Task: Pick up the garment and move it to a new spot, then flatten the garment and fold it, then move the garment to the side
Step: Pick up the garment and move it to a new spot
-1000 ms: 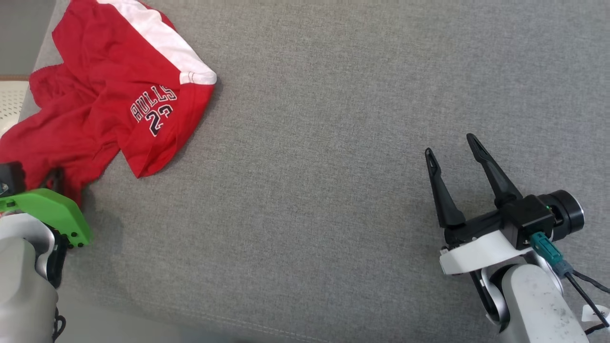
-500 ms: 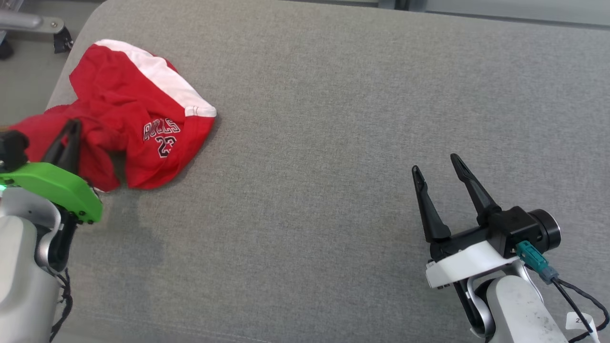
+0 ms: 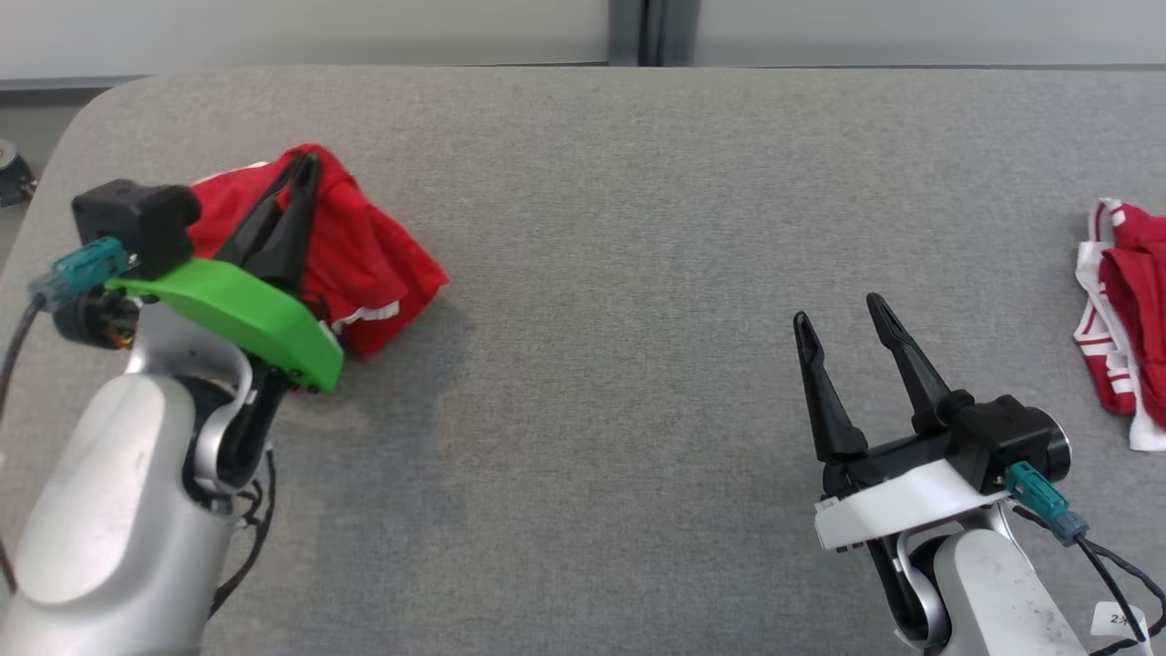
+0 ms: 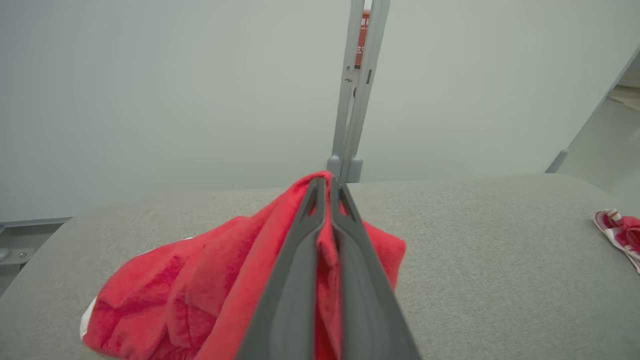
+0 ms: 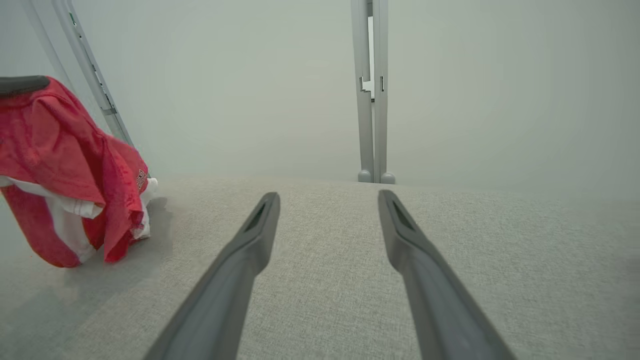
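The garment (image 3: pixel 383 264) is a red jersey with white trim, bunched up and hanging from my left gripper (image 3: pixel 303 164) above the left part of the grey padded surface (image 3: pixel 601 273). In the left wrist view my left gripper (image 4: pixel 326 181) is shut, with a fold of the garment (image 4: pixel 200 280) pinched between its fingers. From the right wrist view the garment (image 5: pixel 60 150) dangles at the left, its lower edge near the surface. My right gripper (image 3: pixel 839 310) stands open over the right side, far from the cloth, with nothing between its fingers (image 5: pixel 327 196).
A second red-and-white piece of clothing (image 3: pixel 1125 319) lies folded at the surface's right edge, also in the left wrist view (image 4: pixel 620 230). A pale wall with a grey upright post (image 5: pixel 372 100) runs behind the far edge. The surface's rounded left corner (image 3: pixel 82 118) is near my left arm.
The head camera has tilted up. My left gripper has risen and moved right with the garment, which went from spread on the surface to a hanging bunch. The right gripper stays open.
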